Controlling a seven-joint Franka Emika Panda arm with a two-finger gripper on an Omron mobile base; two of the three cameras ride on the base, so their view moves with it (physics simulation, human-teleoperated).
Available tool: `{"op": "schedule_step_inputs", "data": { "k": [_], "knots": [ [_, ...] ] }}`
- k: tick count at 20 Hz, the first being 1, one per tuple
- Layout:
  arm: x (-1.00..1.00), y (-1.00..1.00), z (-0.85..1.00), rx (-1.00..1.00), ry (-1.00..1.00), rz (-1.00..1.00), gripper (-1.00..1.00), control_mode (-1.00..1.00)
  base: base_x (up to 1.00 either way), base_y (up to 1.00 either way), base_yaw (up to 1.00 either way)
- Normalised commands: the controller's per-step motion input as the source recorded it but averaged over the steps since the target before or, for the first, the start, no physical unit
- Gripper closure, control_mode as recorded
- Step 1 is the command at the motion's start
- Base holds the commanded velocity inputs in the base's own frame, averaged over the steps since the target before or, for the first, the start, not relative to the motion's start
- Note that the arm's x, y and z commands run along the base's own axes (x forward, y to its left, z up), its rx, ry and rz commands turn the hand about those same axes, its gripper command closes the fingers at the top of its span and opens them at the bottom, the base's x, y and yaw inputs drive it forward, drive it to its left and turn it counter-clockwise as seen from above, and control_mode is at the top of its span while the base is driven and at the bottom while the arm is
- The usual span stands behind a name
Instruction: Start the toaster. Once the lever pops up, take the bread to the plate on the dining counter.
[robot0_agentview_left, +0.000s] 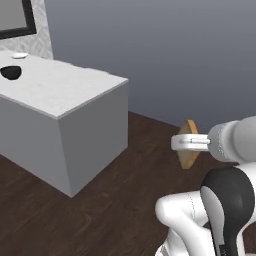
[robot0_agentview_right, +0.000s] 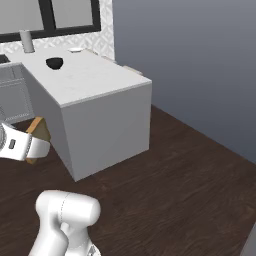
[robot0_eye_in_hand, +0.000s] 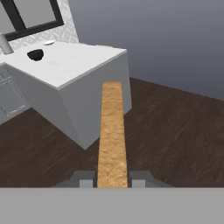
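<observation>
My gripper (robot0_agentview_left: 186, 144) is shut on the bread (robot0_agentview_left: 189, 128), a tan slice held on edge above the dark wood floor. In the hand view the bread (robot0_eye_in_hand: 112, 131) runs up from between the fingertips (robot0_eye_in_hand: 85, 180), edge toward the camera. The dining counter (robot0_agentview_left: 65, 92), a white block, stands ahead and to the left. At its far end lie the small white plate (robot0_agentview_left: 20, 55) and a dark bowl (robot0_agentview_left: 11, 72). From the right base view the gripper (robot0_agentview_right: 36, 144) and bread (robot0_agentview_right: 40, 126) hang short of the counter's near corner (robot0_agentview_right: 100, 90). The toaster is out of view.
Dark wood floor (robot0_agentview_right: 175, 170) spreads wide to the right of the counter, up to a grey wall (robot0_agentview_right: 190, 55). Grey cabinets (robot0_agentview_right: 12, 100) and a black-framed window (robot0_agentview_right: 50, 15) stand behind the counter on the left. A grey cylinder (robot0_agentview_right: 26, 41) stands near the window.
</observation>
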Motion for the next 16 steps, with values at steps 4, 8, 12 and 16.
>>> {"op": "schedule_step_inputs", "data": {
  "k": [4,8,12,16],
  "knots": [
    [0.0,0.0,0.0,0.0,0.0,0.0,1.0,1.0,1.0,0.0,-0.09],
    [0.0,0.0,0.0,0.0,0.0,0.0,1.0,1.0,1.0,0.0,-0.08],
    [0.0,0.0,0.0,0.0,0.0,0.0,1.0,1.0,1.0,-0.16,-0.05],
    [0.0,0.0,0.0,0.0,0.0,0.0,1.0,1.0,1.0,-0.63,0.0]
  ]
}}
